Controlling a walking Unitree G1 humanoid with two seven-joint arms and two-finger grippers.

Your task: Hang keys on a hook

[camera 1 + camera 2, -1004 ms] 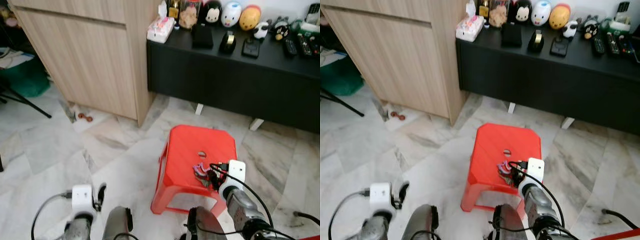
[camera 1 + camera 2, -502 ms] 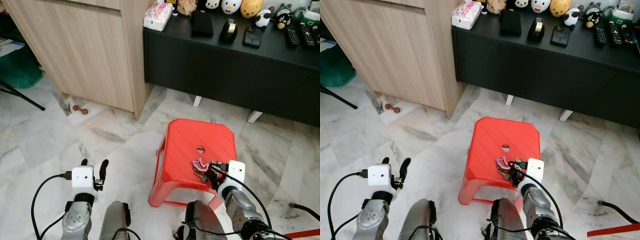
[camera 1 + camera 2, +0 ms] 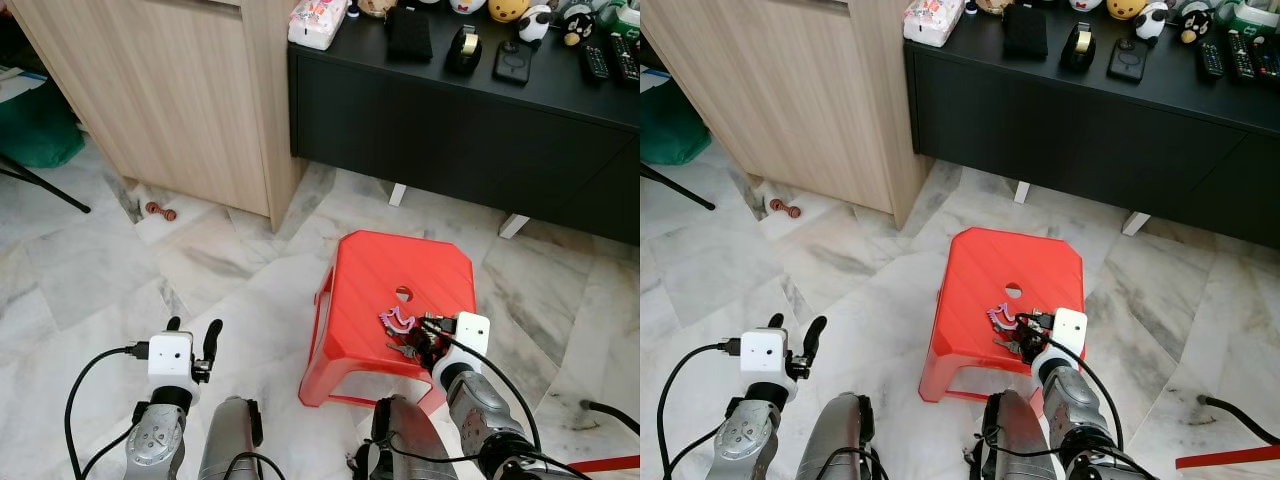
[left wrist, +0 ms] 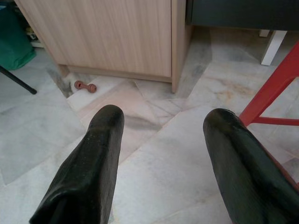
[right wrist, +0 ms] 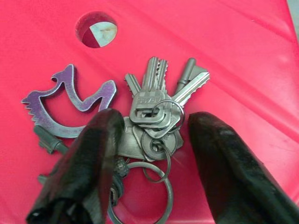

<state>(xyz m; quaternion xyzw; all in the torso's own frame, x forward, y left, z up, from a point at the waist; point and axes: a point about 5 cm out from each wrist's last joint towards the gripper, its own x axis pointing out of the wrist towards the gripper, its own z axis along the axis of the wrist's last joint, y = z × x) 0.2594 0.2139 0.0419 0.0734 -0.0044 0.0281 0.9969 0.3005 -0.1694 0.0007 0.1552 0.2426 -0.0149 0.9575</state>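
Note:
A bunch of silver keys (image 5: 156, 116) on rings, with a purple bird-shaped tag (image 5: 70, 105), lies on the red plastic stool (image 3: 380, 270) near its front edge. In the left eye view the keys (image 3: 398, 328) sit just ahead of my right gripper (image 3: 425, 338). In the right wrist view that gripper (image 5: 154, 116) is open, its black fingers (image 5: 93, 158) standing on either side of the bunch, low over the stool top. My left gripper (image 3: 192, 328) hangs open above the marble floor left of the stool, nothing between its fingers (image 4: 93, 158).
A black low console (image 3: 450, 130) with small items on top runs along the back. A light wooden cabinet (image 3: 170, 90) stands at the back left, with a green bag (image 3: 40, 130) beside it. A small brown object (image 3: 160, 211) lies on the floor. A cable (image 3: 610, 410) lies at the right.
The whole view has shifted as the camera tilted down. My right gripper stays at the keys on the stool. My left gripper has come further into view.

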